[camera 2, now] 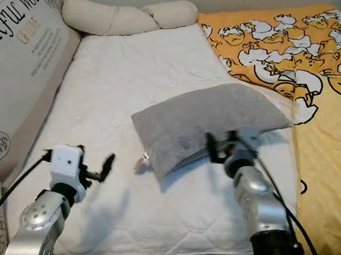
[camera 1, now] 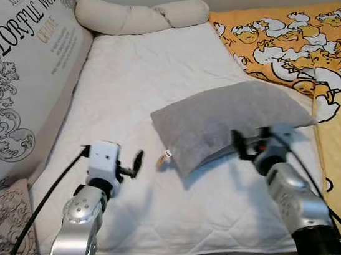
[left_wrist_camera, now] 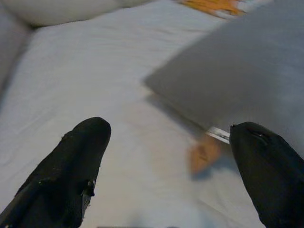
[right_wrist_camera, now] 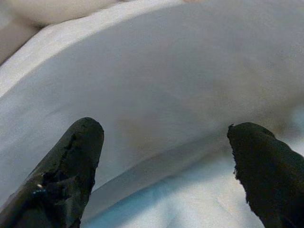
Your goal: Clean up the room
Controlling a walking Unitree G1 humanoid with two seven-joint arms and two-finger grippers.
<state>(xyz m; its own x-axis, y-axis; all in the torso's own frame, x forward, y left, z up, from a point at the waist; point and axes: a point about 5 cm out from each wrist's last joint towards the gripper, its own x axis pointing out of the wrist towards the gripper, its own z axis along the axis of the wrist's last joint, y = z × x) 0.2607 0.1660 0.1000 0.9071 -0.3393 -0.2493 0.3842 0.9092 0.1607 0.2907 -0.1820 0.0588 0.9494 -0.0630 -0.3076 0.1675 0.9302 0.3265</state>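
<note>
A grey pillow lies askew on the white mattress, with a small white and orange tag at its near left corner. My left gripper hovers just left of that corner, open, with nothing between its fingers. In the left wrist view the pillow and the tag lie ahead of the spread fingertips. At the pillow's near edge my right gripper is open, its fingers wide apart facing the pillow's side.
Two cream bolsters lie at the head of the bed. A yellow duck-print blanket covers the right side. A large printed cushion leans along the left. The mattress's front edge is just before me.
</note>
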